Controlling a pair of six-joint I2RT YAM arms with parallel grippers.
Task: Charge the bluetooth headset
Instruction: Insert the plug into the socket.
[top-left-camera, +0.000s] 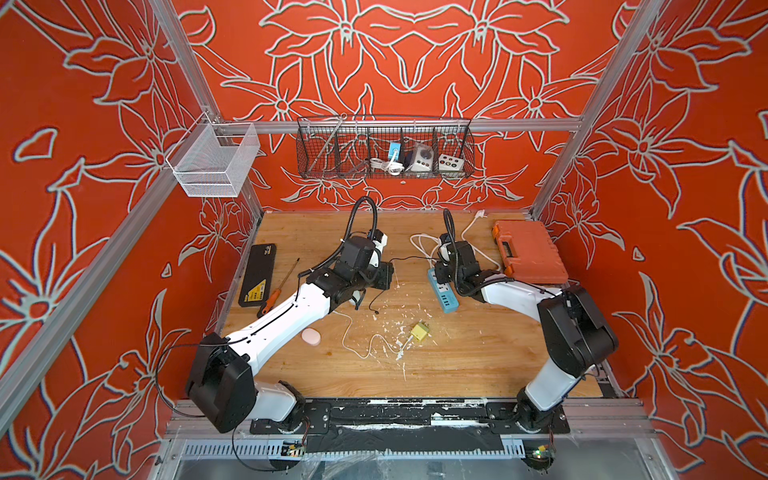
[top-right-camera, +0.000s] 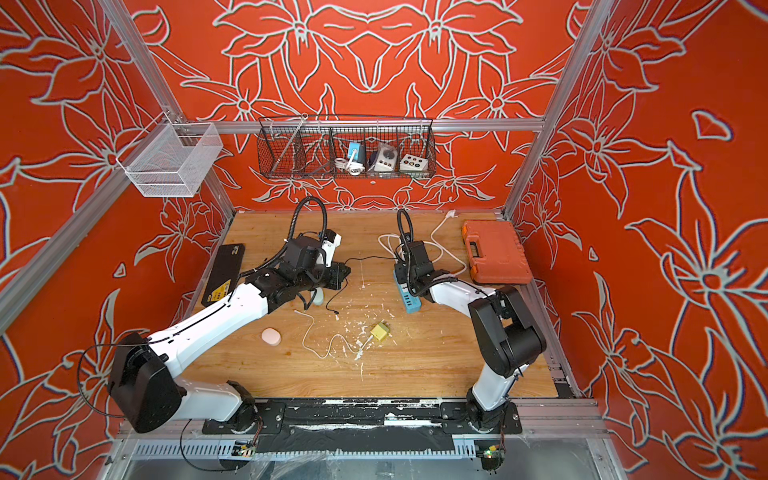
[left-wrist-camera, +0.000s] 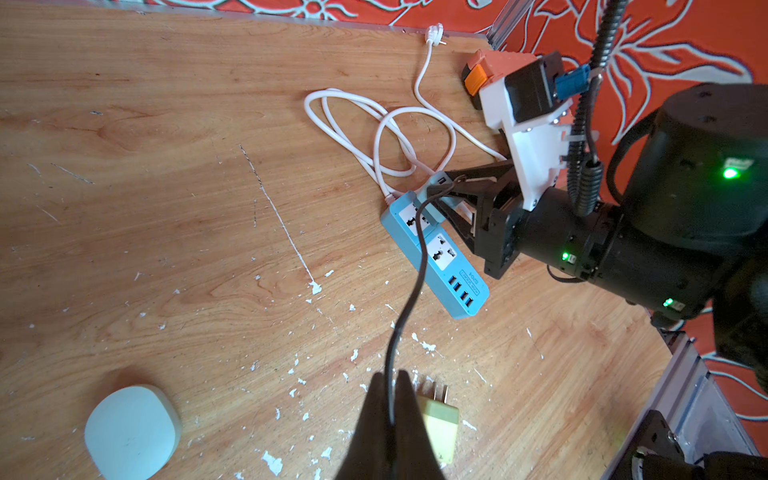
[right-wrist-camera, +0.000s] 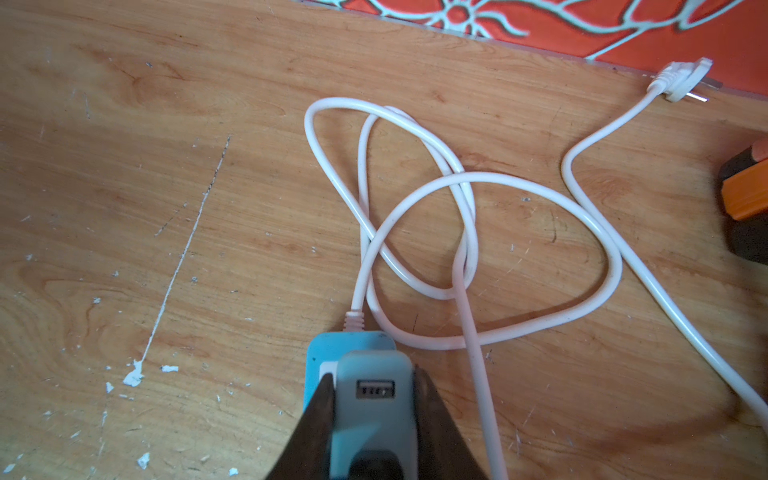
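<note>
The bluetooth headset's pale pink rounded case (top-left-camera: 311, 336) (top-right-camera: 271, 336) (left-wrist-camera: 133, 432) lies on the wooden table near my left forearm, touching nothing. My left gripper (left-wrist-camera: 388, 374) (top-left-camera: 384, 276) is shut on a thin black cable (left-wrist-camera: 415, 282) (top-left-camera: 411, 258). That cable runs across to my right gripper (right-wrist-camera: 374, 374) (left-wrist-camera: 434, 189) (top-left-camera: 440, 266). The right gripper is shut on a grey-blue USB charger (right-wrist-camera: 374, 399) held at the far end of the blue power strip (top-left-camera: 446, 297) (left-wrist-camera: 440, 257) (right-wrist-camera: 324, 349). The charger's one visible USB port is empty. The cable's other end dangles to the table.
A yellow plug adapter (top-left-camera: 419, 332) (left-wrist-camera: 438, 424) with a white cable lies mid-table among white flecks. The strip's white cord (right-wrist-camera: 457, 178) is looped, and its plug (right-wrist-camera: 681, 81) lies by the back wall. An orange tool case (top-left-camera: 530, 251), a black box (top-left-camera: 257, 274) and a screwdriver (top-left-camera: 278, 291) flank the arms.
</note>
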